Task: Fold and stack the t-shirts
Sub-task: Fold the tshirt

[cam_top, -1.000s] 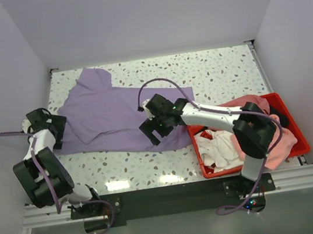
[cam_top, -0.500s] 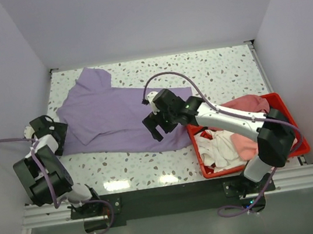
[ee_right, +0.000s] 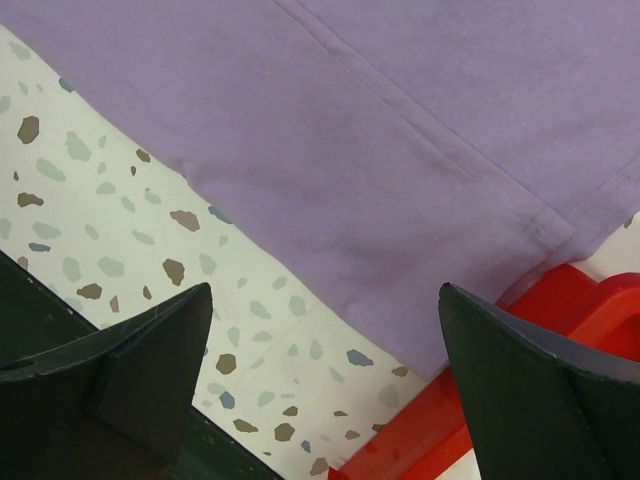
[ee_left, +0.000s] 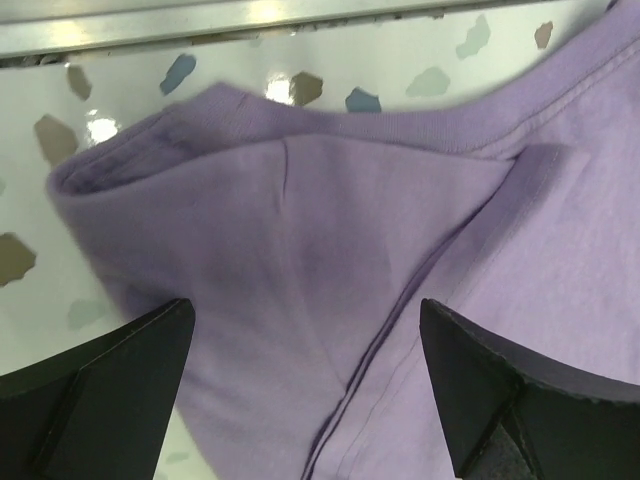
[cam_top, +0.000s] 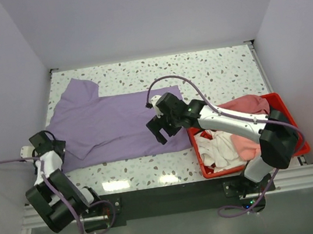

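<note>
A lavender t-shirt (cam_top: pixel 110 124) lies spread flat across the left and middle of the speckled table. My left gripper (cam_top: pixel 44 146) is at its near-left sleeve, open. In the left wrist view that gripper (ee_left: pixel 305 310) straddles the folded sleeve fabric (ee_left: pixel 330 200) without pinching it. My right gripper (cam_top: pixel 160 133) hovers open over the shirt's near-right hem. In the right wrist view this gripper (ee_right: pixel 325 295) has bare table between its fingers, with the hem (ee_right: pixel 400 120) just beyond. A salmon pink t-shirt (cam_top: pixel 249 105) and a white t-shirt (cam_top: pixel 220 146) lie crumpled in the bin.
The red plastic bin (cam_top: pixel 246 166) stands at the near right, its corner (ee_right: pixel 560 300) touching the lavender hem. White walls close in the table on the left, back and right. The metal rail (ee_left: pixel 200 15) of the table's left edge runs close to the left gripper.
The lavender shirt has slid toward the near left and flattened out. My left gripper has moved back toward the front edge. The right gripper has risen slightly.
</note>
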Robot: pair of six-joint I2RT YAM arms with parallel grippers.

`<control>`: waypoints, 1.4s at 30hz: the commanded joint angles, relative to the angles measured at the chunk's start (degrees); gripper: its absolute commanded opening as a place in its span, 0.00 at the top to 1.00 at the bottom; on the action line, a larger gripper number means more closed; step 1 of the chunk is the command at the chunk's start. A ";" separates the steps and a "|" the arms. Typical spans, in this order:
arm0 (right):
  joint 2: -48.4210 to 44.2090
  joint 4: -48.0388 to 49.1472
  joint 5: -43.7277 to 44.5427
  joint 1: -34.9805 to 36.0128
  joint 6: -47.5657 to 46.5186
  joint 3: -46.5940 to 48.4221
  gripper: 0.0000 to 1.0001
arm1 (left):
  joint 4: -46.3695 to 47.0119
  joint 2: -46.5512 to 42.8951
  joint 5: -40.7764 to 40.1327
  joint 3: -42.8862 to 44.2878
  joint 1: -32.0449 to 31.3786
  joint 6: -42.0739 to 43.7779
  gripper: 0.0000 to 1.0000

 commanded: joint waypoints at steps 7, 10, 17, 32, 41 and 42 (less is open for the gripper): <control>-3.51 1.38 2.70 0.30 1.64 -0.22 0.01 | -4.61 -8.90 12.05 3.49 -0.08 2.48 0.00; -3.34 0.50 9.29 -0.23 7.59 -0.05 0.01 | -3.64 -9.17 14.78 2.88 -3.83 3.62 0.00; -7.29 3.04 7.29 -9.98 12.29 -3.82 0.01 | -13.72 -3.20 5.40 9.03 -18.27 4.60 0.00; -13.10 5.15 4.74 -14.03 6.92 -9.45 0.01 | -17.70 0.13 5.11 7.89 -18.45 4.33 0.41; -10.72 5.60 3.24 -15.08 6.66 -9.36 0.01 | -17.61 3.66 2.05 9.21 -18.45 3.28 0.59; -10.29 5.60 3.16 -15.17 6.66 -9.27 0.01 | -18.05 3.84 1.78 9.21 -18.45 3.19 0.59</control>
